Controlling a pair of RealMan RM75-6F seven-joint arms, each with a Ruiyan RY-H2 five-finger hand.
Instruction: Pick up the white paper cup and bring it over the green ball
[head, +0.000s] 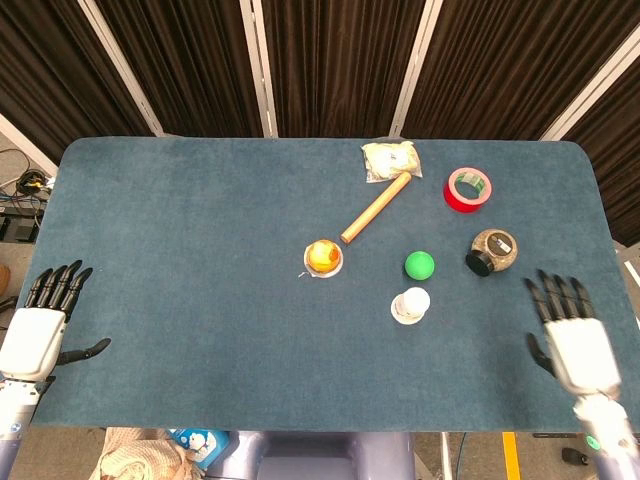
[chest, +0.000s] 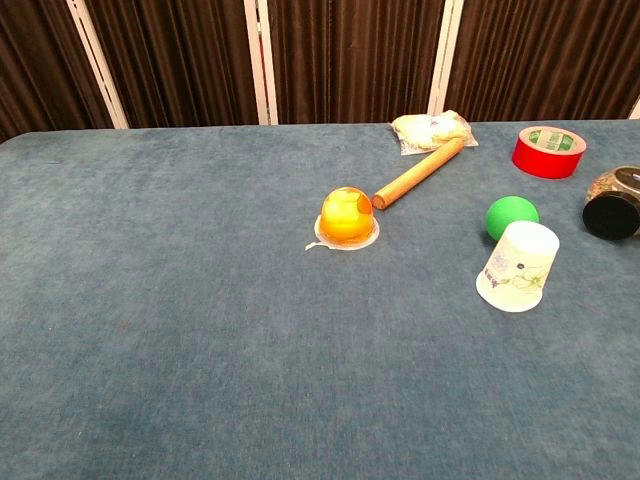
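The white paper cup (head: 410, 304) (chest: 519, 266) rests on the blue table, mouth down, with a floral print on its side. Just behind it lies the green ball (head: 419, 265) (chest: 511, 217), a small gap apart. My right hand (head: 574, 336) hovers open at the table's front right corner, far from the cup, fingers spread. At the front left edge my left hand (head: 42, 325) is open and holds nothing. Neither hand shows in the chest view.
An orange jelly cup (head: 323, 256) (chest: 346, 216) sits mid-table. A wooden rolling pin (head: 376, 208) and a plastic bag (head: 391, 158) lie behind and left of the ball; a red tape roll (head: 468, 189) and a lying dark-lidded jar (head: 492, 251) stand behind and right of the ball.
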